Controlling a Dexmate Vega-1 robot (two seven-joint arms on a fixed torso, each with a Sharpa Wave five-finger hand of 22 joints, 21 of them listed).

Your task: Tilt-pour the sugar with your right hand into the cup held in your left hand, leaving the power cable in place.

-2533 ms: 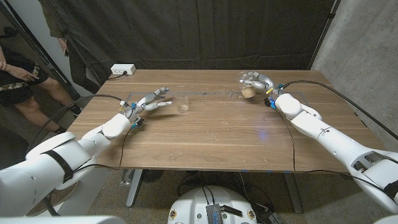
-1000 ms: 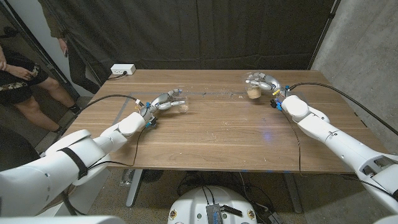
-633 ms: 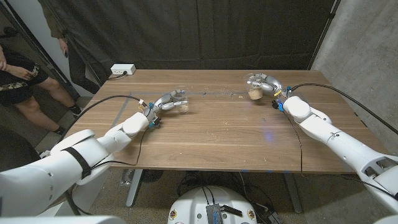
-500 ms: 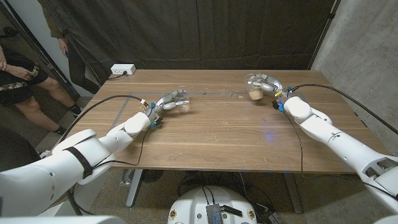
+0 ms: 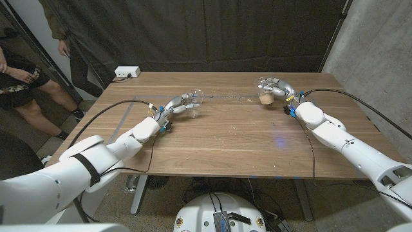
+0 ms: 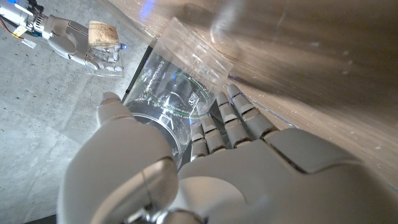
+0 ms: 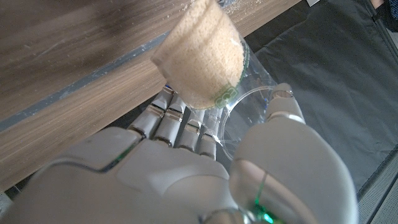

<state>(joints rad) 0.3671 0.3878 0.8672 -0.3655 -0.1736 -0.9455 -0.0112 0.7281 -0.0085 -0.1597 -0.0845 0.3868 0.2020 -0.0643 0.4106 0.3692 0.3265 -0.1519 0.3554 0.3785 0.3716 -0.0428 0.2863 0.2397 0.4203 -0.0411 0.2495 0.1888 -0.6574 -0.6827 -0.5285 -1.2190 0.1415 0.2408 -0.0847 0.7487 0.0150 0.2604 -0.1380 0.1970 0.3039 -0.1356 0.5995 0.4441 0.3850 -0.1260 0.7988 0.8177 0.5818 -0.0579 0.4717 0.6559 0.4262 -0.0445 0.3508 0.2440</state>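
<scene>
This looks like a robotics lab or test bay: a plain wooden table (image 5: 219, 142) stands before a black curtain backdrop (image 5: 212, 32), with a bare concrete wall (image 5: 380, 45) beyond the right hand (image 5: 278, 89) and a white power strip (image 5: 127, 72) past the left hand (image 5: 175, 105).

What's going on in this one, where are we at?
A two-armed robot at a wooden table holds a clear plastic cup in each hand. The left hand grips an empty cup; the right hand grips the cup of brown sugar. The cups are far apart across the table and no sugar is pouring. A white power strip sits at the far left corner, and some grains lie scattered on the far side of the table.
</scene>
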